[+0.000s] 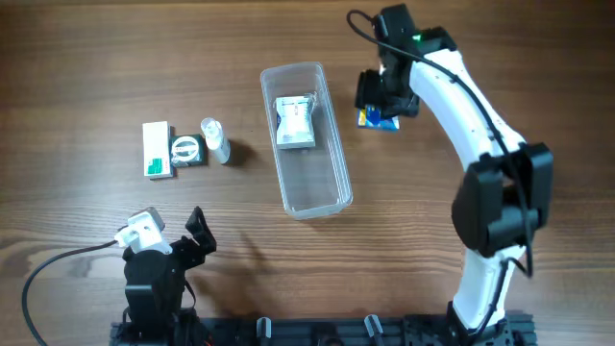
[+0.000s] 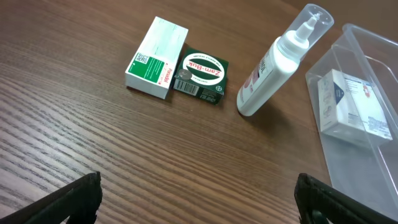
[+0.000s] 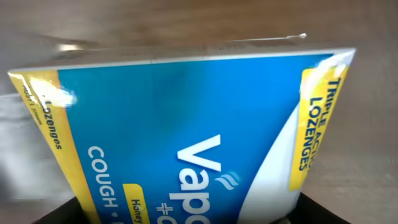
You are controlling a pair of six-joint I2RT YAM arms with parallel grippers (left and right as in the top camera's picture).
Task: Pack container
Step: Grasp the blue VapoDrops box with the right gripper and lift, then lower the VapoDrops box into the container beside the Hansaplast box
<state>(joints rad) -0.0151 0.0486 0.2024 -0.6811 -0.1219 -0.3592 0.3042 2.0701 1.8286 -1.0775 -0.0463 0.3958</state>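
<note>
The clear plastic container (image 1: 337, 176) lies lengthwise at the table's middle with a white box (image 1: 295, 123) inside it. Its wall also shows in the left wrist view (image 2: 367, 50). My right gripper (image 1: 381, 101) is just right of the container's far end, shut on a blue and yellow cough lozenge packet (image 1: 378, 118). The packet (image 3: 186, 124) fills the right wrist view between the fingers (image 3: 189, 214). My left gripper (image 1: 197, 235) is open and empty at the front left, fingers wide apart (image 2: 199, 199) over bare wood.
Left of the container lie a white and green box (image 1: 156, 150) (image 2: 157, 58), a green Zam-Buk box (image 1: 185, 150) (image 2: 200, 76) and a white pump bottle (image 1: 215, 140) (image 2: 277, 68) standing upright.
</note>
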